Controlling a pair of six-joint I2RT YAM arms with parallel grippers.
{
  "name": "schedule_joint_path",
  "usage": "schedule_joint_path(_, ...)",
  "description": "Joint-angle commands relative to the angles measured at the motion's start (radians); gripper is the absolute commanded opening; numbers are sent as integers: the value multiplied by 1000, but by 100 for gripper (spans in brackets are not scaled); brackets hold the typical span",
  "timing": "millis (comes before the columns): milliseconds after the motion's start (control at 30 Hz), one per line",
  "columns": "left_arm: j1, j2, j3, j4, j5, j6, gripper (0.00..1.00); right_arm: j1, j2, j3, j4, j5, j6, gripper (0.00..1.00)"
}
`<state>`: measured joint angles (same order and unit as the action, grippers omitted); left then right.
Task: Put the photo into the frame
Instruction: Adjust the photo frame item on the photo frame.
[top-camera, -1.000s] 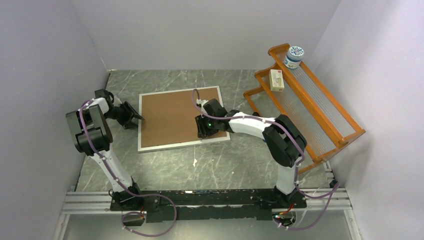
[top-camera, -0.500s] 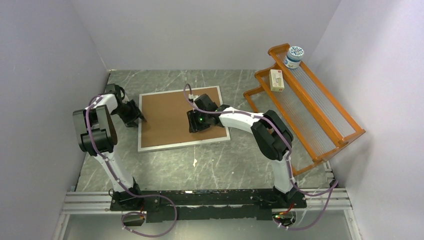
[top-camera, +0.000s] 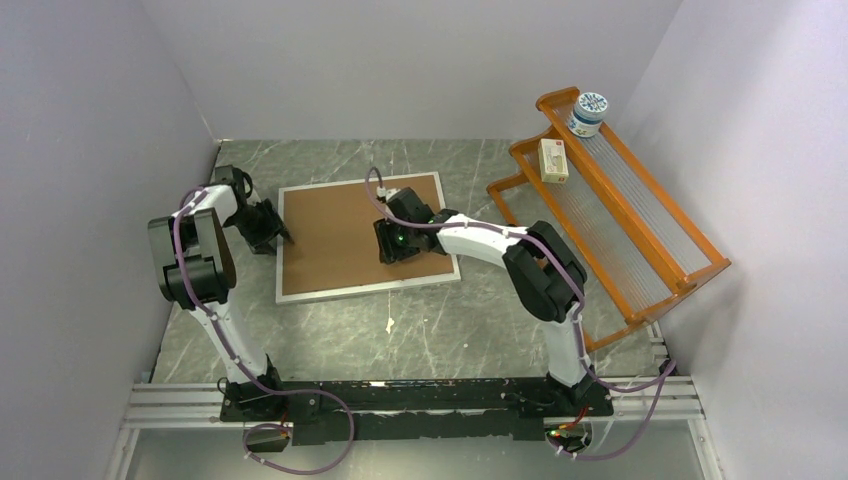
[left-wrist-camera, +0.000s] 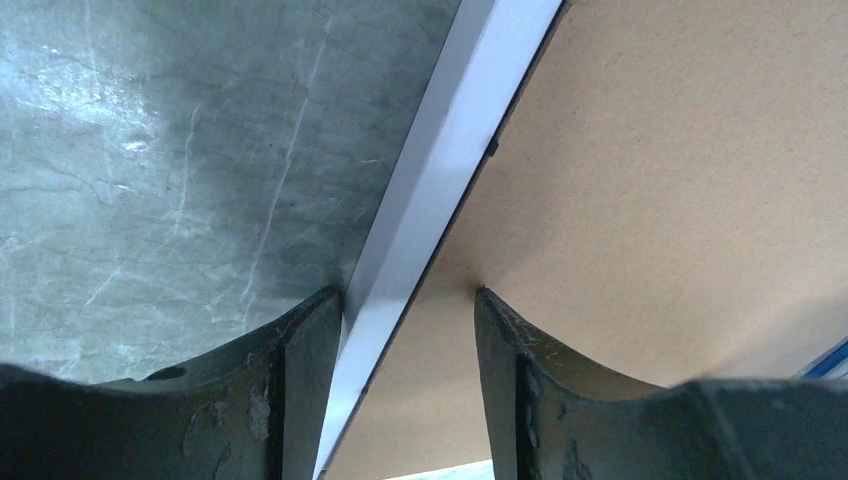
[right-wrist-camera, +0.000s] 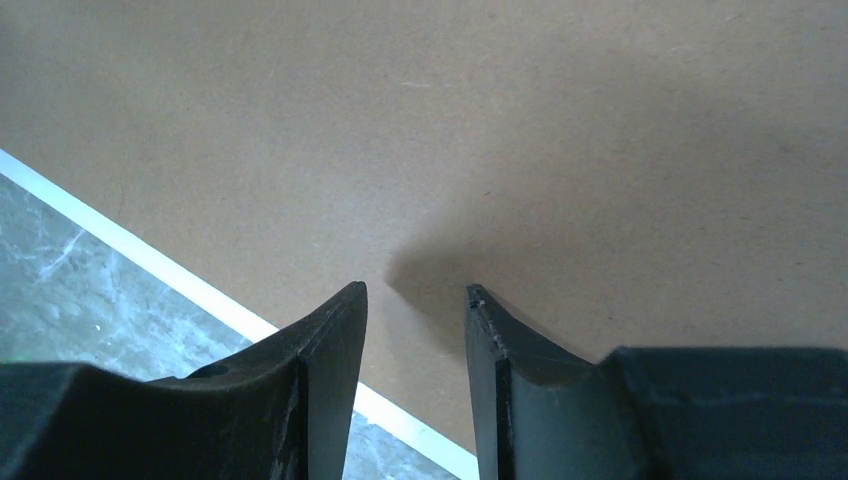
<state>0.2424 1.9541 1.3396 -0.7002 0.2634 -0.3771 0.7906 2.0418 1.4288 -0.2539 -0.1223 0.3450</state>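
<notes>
The frame (top-camera: 370, 288) is lying flat mid-picture in the top view, the brown backing board (top-camera: 335, 235) filling it, and the photo is showing nowhere. Seating the board is probably calling for the right gripper (right-wrist-camera: 415, 290), jaws parted and empty over it, pressing gently while the left gripper (left-wrist-camera: 410, 295) is bracing the left rim. Only the left wrist view is showing those jaws standing apart astride the rim, not clamping.

Lab test cell, plain walls (top-camera: 400, 60)
</notes>
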Motion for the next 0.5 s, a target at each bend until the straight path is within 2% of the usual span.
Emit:
schedule_joint_path(0,-4,35,22,-68,-22,37,57,-56,-81,40,-11,19,29,45)
schedule_joint_path(133,-4,18,-9,-103,-29,27,57,-85,-92,62,-29,4,26,46)
schedule_joint_path(267,-14,-32,-62,-131,-86,34,62,-92,-89,51,-36,0,18,46)
schedule_joint_path(467,-35,-20,-103,-162,-168,41,68,-140,-100,46,-73,28,55,47)
